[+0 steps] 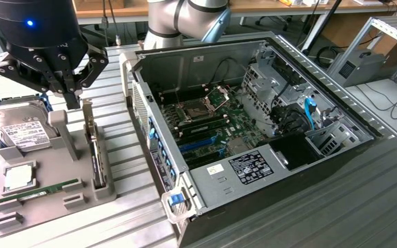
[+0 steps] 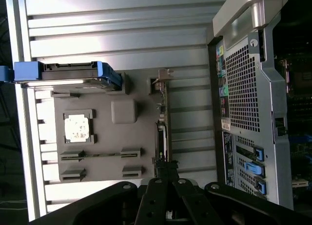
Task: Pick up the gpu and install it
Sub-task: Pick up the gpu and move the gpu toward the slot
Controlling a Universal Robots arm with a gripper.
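Observation:
The gpu (image 1: 96,151) stands on edge in a slot along the side of the grey holder tray (image 1: 81,199) nearest the computer case, at the exterior view's left. In the wrist view the gpu (image 2: 162,119) appears as a thin edge-on strip with its metal bracket at the far end. My black gripper (image 1: 73,101) hangs above the tray's back end, a little to the hard-drive side of the card, fingers shut with nothing between them. In the wrist view the gripper (image 2: 165,175) sits over the card's near end.
The open computer case (image 1: 205,178) lies beside the tray, motherboard (image 1: 205,126) exposed. The tray also holds a hard drive (image 1: 20,132), a CPU (image 1: 19,176) and a RAM stick (image 1: 36,192). Everything rests on a ribbed metal table (image 1: 336,206).

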